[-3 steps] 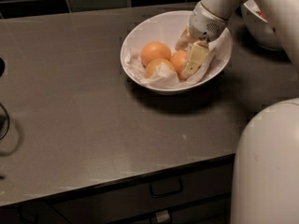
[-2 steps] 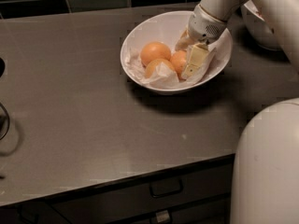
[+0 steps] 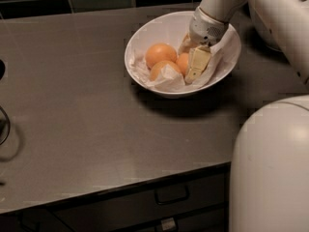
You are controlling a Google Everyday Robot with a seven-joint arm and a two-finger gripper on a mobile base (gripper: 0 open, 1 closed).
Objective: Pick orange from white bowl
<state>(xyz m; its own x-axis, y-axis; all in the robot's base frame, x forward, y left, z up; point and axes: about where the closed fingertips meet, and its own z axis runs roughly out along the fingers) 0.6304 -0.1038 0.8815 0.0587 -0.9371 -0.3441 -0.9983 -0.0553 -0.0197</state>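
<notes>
The large white bowl stands on the grey counter and is lined with crumpled white paper. Three oranges lie in it. Two sit at the left, one behind the other. The third orange lies further right, partly hidden. My gripper reaches down into the bowl from the upper right. It is right beside this third orange and touches it or nearly does. I cannot tell whether it holds the orange.
The arm comes down from the top right. Another bowl stands behind it at the right edge. My white body fills the lower right. Drawers with a handle lie below the counter's front edge. A dark object is at the left edge.
</notes>
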